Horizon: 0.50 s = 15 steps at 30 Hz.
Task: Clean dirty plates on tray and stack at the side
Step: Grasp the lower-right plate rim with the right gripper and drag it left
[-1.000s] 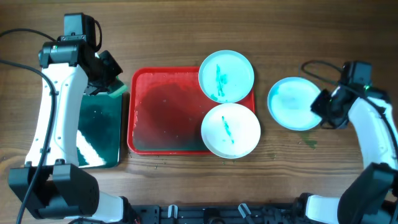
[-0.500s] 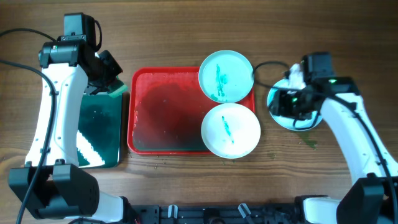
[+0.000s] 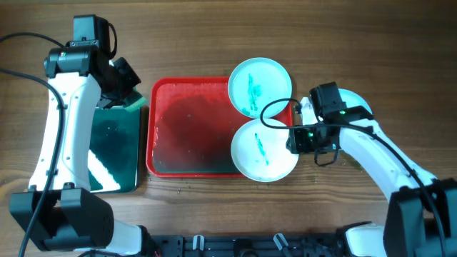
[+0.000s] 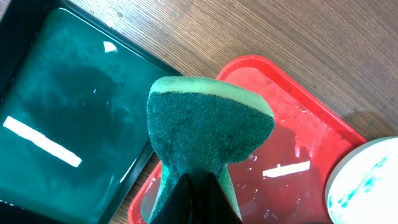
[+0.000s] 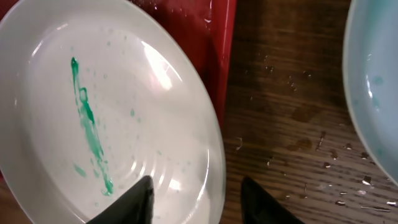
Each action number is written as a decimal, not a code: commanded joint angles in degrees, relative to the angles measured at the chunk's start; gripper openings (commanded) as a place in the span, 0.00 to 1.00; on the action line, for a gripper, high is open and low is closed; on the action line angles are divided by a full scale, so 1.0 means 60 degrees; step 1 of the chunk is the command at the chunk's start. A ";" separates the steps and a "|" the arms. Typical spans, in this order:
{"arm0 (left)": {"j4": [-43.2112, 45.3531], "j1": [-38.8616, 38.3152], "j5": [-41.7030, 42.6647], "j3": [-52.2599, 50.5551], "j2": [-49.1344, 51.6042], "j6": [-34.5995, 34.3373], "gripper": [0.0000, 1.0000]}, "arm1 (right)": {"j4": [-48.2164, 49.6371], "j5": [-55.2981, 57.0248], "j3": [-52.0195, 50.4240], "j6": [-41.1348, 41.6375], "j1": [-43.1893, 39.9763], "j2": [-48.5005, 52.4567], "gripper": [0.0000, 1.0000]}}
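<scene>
- The right pincer [image 5: 199, 202] is released. Its fingers [image 5: 134, 199] stand apart astride the rim of the near plate [image 5: 112, 112], one over the plate's inside and the other over the bare tabletop [image 5: 286, 93].
- A thin teal streak runs across that plate, just past the inner finger toward the plate's centre.
- The plate sits on a corner of the wet tray [image 5: 222, 43], with its rim overhanging the tray's edge on the pincer's side.
- On the outer finger's side, the third plate [image 5: 379, 68] lies on the tabletop. It is off the tray and apart from the near plate, with droplets on the wood between them.
- Beyond the near plate from this pincer, the far plate [image 3: 259, 87] rests on the tray's other corner. It is also smeared teal, and the two rims are close together.
- Across the tray, well apart, the left pincer [image 4: 199, 199] is clenched on a green sponge [image 4: 208, 124]. It hangs over the boundary between the dark green tray [image 4: 56, 124] and the red one.
</scene>
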 commanded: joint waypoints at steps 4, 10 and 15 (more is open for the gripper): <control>0.0018 0.0022 -0.0018 0.0055 0.0055 0.0149 0.04 | 0.0113 0.0066 -0.0102 -0.0095 0.0040 0.0393 0.24; 0.0018 0.0022 -0.0022 0.0055 0.0055 0.0149 0.04 | 0.0080 0.0062 -0.0120 0.0222 0.0044 0.0415 0.22; 0.0018 0.0022 -0.0018 0.0055 0.0055 0.0153 0.04 | 0.0146 0.0142 -0.0124 0.0379 0.0044 0.0561 0.22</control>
